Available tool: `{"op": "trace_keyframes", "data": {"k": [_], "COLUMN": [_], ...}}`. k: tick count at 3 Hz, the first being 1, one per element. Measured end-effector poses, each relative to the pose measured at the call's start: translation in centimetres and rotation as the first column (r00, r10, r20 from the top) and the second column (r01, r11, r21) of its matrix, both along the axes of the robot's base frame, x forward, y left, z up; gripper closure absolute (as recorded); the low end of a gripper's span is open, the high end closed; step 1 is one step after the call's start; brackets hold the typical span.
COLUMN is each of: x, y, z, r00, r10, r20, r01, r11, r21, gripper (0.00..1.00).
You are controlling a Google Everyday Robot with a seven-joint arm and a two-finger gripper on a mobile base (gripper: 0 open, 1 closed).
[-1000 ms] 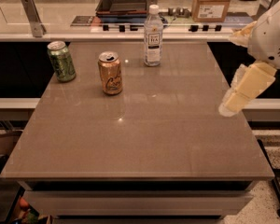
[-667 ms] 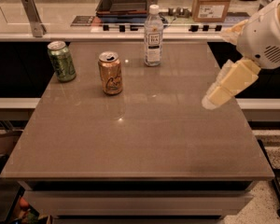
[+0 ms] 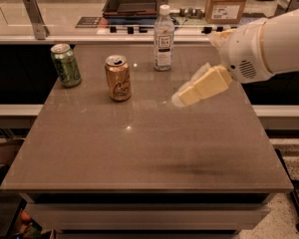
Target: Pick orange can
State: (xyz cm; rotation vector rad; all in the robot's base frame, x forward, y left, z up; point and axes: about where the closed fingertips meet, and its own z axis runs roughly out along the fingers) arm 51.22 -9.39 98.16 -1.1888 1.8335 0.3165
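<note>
Standing upright on the brown-grey tabletop (image 3: 139, 153), the orange can (image 3: 118, 77) sits in the rear left part of the surface, its silver pull-tab top facing up and dark cursive lettering on its side. A green can (image 3: 66, 65) stands upright to its left and slightly farther back, near the left edge, apart from the orange one. A clear plastic water bottle (image 3: 163, 39) with a white cap and a white label stands to the right of the orange can and nearer the back edge, also apart from it.

The gripper (image 3: 185, 94) hangs above the tabletop to the right of the orange can, well clear of it, pale yellow and pointing down and to the left. It is open, and it holds nothing that shows. The bulky white arm (image 3: 269, 44) behind it reaches in from the right edge of the view. A soft dark shadow lies on the front right part of the tabletop.

The tabletop is smooth and slightly glossy, with small bright reflections of light. Behind it runs a pale counter (image 3: 65, 21) that carries a dark tray (image 3: 132, 3), a cardboard box (image 3: 227, 3) with a white label, and an upright metal bracket (image 3: 35, 16) at the left. Speckled floor (image 3: 294, 153) shows at the right.
</note>
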Motion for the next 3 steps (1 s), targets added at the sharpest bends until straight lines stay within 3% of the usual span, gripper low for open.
{"op": "trace_keyframes", "data": {"k": [2,3], "x": [3.8,7.7], "y": [6.3,11.8], "z": [-2.0,-3.5], "r00": [0.9955,0.9948], "r10": [-0.049,-0.022], "r20": [0.081,0.099], "r01": [0.033,-0.005], "r11": [0.982,0.967], "r21": [0.188,0.254], "gripper": [0.0,0.0]}}
